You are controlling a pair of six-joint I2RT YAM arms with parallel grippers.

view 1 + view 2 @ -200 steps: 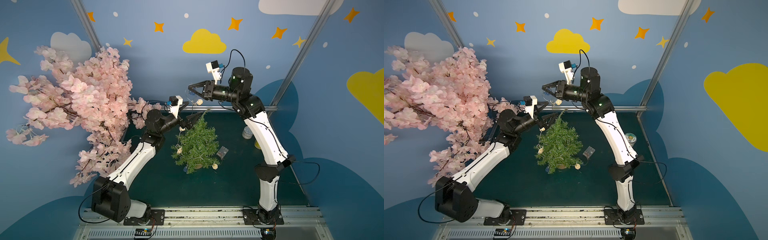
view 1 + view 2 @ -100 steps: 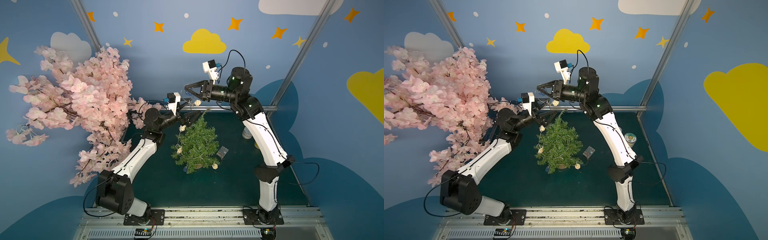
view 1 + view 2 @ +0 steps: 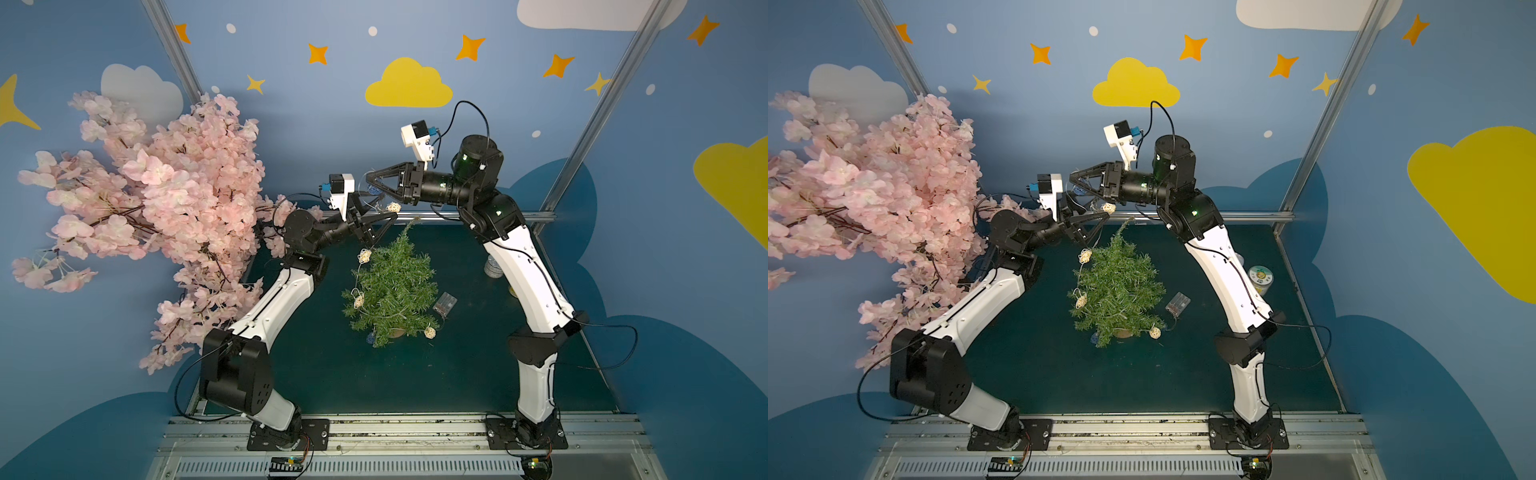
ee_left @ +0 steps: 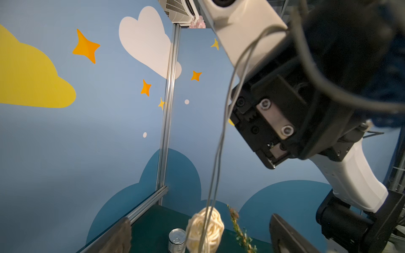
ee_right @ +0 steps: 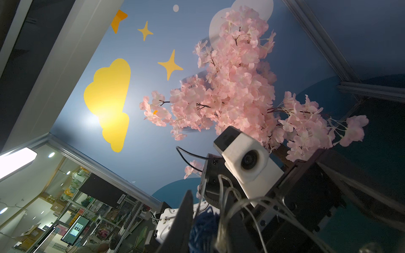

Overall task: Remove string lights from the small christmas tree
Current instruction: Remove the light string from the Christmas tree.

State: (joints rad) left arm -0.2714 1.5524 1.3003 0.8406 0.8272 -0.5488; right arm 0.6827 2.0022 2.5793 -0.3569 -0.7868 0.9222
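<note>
Right gripper (image 3: 368, 182) swung left above the far edge of the bench (image 3: 311, 374), clamped on the string lights (image 3: 364, 255), left gripper (image 3: 384, 232) spread wide, gripping nothing, beside the small christmas tree (image 3: 395, 286).

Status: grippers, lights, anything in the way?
Right gripper shut on string lights, above tree. Left gripper open around them, just below. Rest draped on tree; battery box beside it.

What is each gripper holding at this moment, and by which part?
The right gripper pinches the string lights at a blue ball and the wire bunched beside it. The left gripper is open, holding nothing.
</note>
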